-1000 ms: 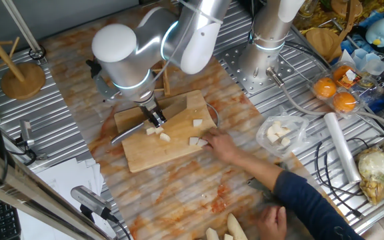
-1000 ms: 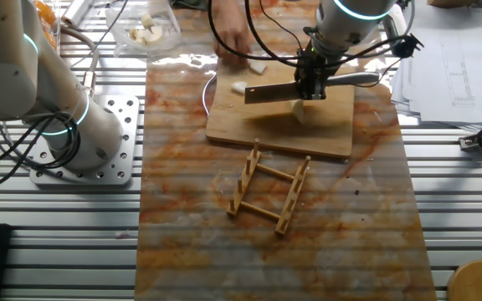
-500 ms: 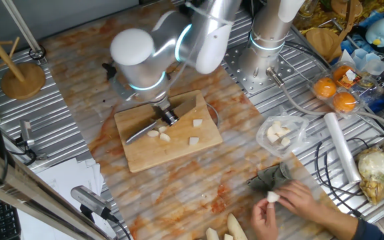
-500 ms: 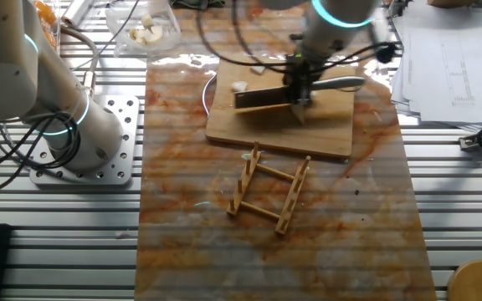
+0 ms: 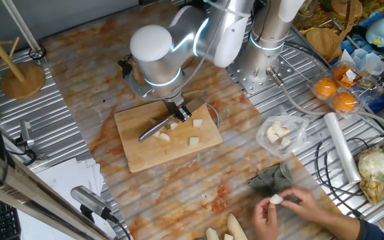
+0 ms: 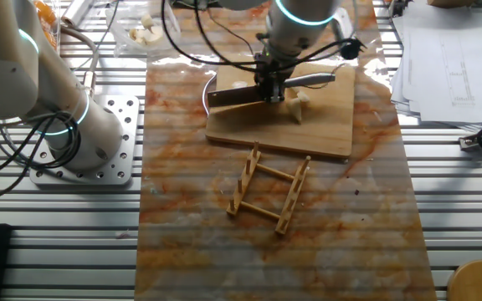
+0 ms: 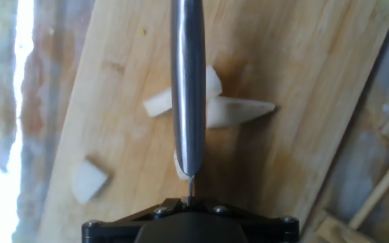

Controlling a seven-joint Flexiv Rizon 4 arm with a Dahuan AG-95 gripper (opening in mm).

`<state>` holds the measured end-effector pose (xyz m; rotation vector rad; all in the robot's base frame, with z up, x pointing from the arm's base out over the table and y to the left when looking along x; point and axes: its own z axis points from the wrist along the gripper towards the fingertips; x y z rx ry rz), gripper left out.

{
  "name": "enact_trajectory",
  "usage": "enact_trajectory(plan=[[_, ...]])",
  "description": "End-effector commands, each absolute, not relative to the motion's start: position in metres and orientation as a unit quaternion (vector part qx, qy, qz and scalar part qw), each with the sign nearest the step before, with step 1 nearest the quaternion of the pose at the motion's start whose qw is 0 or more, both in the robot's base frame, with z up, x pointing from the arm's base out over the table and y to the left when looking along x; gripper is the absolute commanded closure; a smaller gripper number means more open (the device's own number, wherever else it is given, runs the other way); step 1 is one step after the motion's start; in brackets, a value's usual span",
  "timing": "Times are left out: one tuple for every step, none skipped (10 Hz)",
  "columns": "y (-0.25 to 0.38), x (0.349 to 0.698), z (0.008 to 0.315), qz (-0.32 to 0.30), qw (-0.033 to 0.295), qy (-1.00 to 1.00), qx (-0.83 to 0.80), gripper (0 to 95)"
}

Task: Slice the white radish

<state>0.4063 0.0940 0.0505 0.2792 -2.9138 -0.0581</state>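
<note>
Gripper [image 5: 177,113] is closed on the knife [image 6: 253,90] blade next to the handle, above the cutting board [image 5: 169,150]. White radish [image 7: 238,111] pieces lie beneath the handle, apparently not touching it.

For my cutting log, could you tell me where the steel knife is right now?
The steel knife is clamped in the gripper over the wooden cutting board, its handle above the cream-white radish pieces in the hand view.

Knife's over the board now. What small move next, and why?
Probably shift the knife to bring its blade over the radish: in the hand view its handle lies over the end of a tapered white radish piece on the cutting board, which looks uncut, and the person's hands are well clear.
</note>
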Motion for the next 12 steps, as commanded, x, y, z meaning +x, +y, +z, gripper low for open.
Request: enact_trajectory(plan=[[0.093,0.408,0.063,-0.019,0.101,-0.99,0.092,95.0],[0.093,0.41,0.065,-0.019,0.101,-0.99,0.092,95.0],[0.091,0.418,0.067,-0.018,0.101,-0.991,0.09,95.0],[0.087,0.432,0.073,-0.016,0.102,-0.991,0.089,95.0],[0.084,0.441,0.076,-0.016,0.104,-0.991,0.089,95.0],[0.08,0.452,0.081,-0.016,0.102,-0.991,0.089,95.0],[0.077,0.461,0.082,-0.018,0.102,-0.991,0.087,95.0],[0.077,0.465,0.082,-0.019,0.101,-0.991,0.085,95.0],[0.076,0.474,0.079,-0.019,0.1,-0.991,0.082,95.0],[0.075,0.479,0.076,-0.02,0.098,-0.992,0.08,95.0],[0.075,0.482,0.075,-0.02,0.098,-0.992,0.08,95.0],[0.075,0.484,0.074,-0.021,0.098,-0.992,0.08,95.0]])
